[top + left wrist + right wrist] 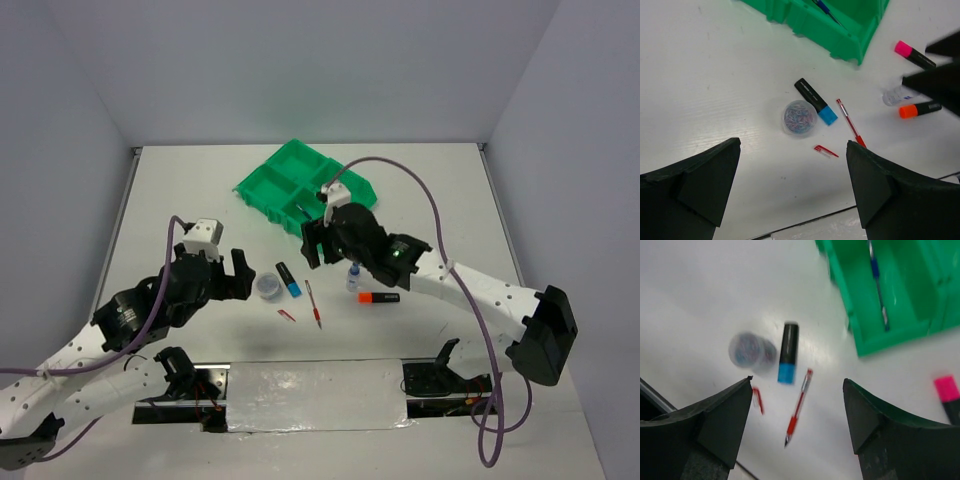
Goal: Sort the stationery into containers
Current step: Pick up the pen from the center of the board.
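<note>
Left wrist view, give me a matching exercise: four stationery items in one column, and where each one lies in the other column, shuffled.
Items:
1. blue pen
2. blue-capped highlighter
3. orange-capped highlighter
4. red pen

Places:
A. beside the clear bottle
B. inside the green tray
C. next to a small red piece
D. right beside the round tin

Pairs: 1-B, 2-D, 3-A, 4-C
</note>
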Motion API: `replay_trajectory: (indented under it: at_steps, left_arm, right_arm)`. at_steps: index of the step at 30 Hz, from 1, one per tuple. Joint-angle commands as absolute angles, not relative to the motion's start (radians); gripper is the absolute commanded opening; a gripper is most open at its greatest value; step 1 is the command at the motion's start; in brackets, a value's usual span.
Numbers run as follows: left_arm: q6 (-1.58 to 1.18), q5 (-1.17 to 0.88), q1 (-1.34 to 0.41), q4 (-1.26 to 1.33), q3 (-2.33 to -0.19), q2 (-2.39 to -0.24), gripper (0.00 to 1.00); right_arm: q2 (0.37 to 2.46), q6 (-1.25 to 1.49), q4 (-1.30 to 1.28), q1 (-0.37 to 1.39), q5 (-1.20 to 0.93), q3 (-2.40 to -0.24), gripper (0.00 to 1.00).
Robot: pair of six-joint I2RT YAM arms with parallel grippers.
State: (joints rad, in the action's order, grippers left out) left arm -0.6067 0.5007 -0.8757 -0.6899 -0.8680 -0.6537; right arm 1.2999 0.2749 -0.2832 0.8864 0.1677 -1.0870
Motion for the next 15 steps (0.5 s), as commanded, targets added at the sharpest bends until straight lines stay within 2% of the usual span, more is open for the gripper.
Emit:
replay_trajectory:
  at_steps: [1,4,7,15]
  left_arm:
    - [-0.675,0.624,-0.874,-0.728,-0.923,-0.644,0.99]
    - [-0.706,0.689,-0.874,-0.778,-0.936,-0.638,0.99]
    - [-0.700,0.678,-0.874,-0.775,-0.928,-0.629,0.99]
    - [-0.666,0.650,-0.874,-0.762,-0.917,-0.673,0.99]
  right_arm:
    - [1.273,0.400,-0.402,0.948,0.311,-1.019,0.79]
    - [1.278,0.448,-0.407,1.002,0.313,-0.953,0.67]
    - [1.304,0.480,-0.377,1.031,0.289,-0.894,0.60]
    - [1.445,0.488,-0.290,1.063,0.199,-0.868,0.54]
